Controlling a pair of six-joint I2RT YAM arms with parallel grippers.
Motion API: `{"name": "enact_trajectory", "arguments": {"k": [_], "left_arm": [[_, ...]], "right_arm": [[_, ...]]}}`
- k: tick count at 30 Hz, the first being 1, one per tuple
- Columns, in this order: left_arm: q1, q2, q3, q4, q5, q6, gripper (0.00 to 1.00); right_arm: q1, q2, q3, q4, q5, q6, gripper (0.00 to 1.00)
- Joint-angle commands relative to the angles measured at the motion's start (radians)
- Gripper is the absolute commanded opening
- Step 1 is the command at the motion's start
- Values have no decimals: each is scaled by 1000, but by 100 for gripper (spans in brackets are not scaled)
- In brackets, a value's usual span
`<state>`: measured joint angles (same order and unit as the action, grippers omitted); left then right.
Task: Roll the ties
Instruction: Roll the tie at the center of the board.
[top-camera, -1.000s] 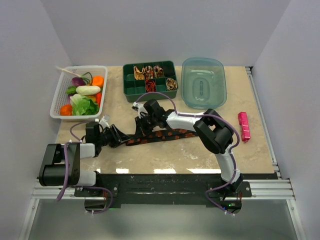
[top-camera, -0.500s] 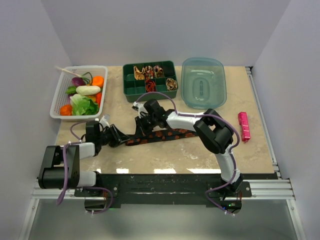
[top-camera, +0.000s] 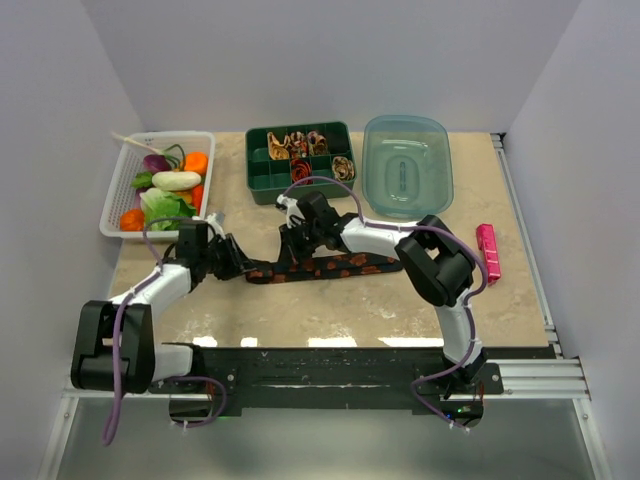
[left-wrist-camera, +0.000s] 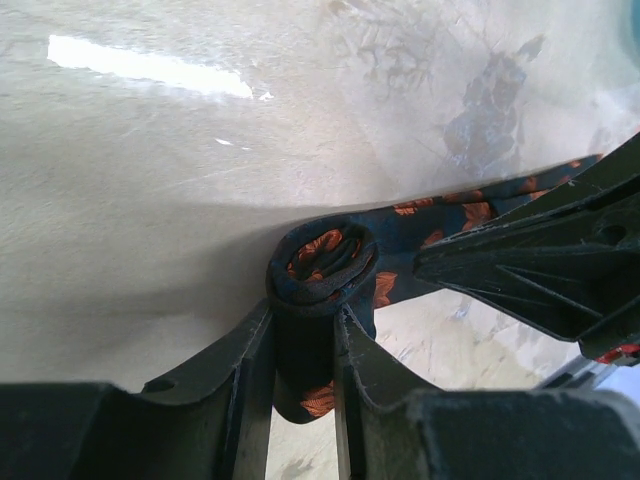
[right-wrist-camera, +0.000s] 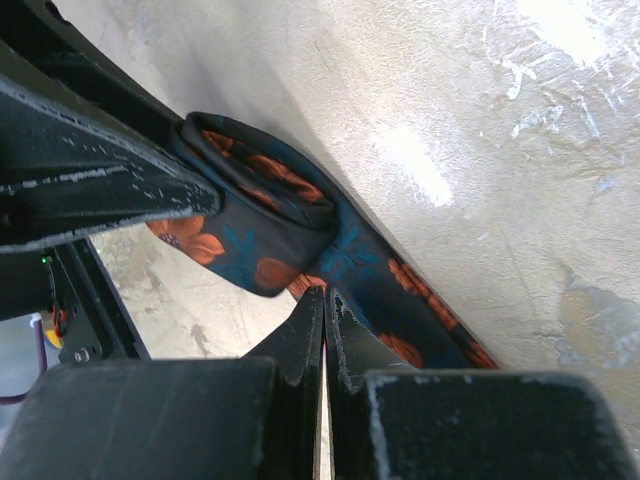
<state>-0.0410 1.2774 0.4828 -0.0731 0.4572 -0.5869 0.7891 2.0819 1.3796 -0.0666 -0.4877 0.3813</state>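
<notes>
A long black tie with orange-red spots (top-camera: 335, 267) lies across the table's middle, its left end wound into a small coil (left-wrist-camera: 322, 262). My left gripper (left-wrist-camera: 305, 325) is shut on that coil, one finger on each side of the rolled fabric. It shows at the tie's left end in the top view (top-camera: 236, 266). My right gripper (right-wrist-camera: 325, 297) is shut, nothing between its jaws, its tips against the flat tie just beside the coil (right-wrist-camera: 250, 205). From above, the right gripper (top-camera: 298, 250) stands over the tie's left part. Rolled ties (top-camera: 298, 144) fill compartments of a green box (top-camera: 262, 180).
A white basket (top-camera: 113, 210) of toy vegetables stands at the far left. A clear blue tub (top-camera: 407, 165) sits right of the green box. A small pink bar (top-camera: 487, 252) lies near the right edge. Purple cables loop over both arms.
My left arm has swung away from the near edge, carrying the coiled end slightly farther in. Its jaws closed tighter on the coil. My right gripper shifted slightly right along the tie.
</notes>
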Motion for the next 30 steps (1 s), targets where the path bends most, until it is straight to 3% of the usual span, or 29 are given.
{"name": "enact_trajectory", "arguments": {"k": [1, 7, 30], "left_arm": [[-104, 29, 129, -155, -159, 67, 0], [-180, 74, 255, -296, -305, 88, 0], [-460, 186, 500, -479, -627, 68, 0]], "right_arm": [[6, -49, 10, -4, 15, 8, 0], [6, -26, 41, -19, 15, 2, 0], [45, 66, 93, 48, -12, 64, 0]]}}
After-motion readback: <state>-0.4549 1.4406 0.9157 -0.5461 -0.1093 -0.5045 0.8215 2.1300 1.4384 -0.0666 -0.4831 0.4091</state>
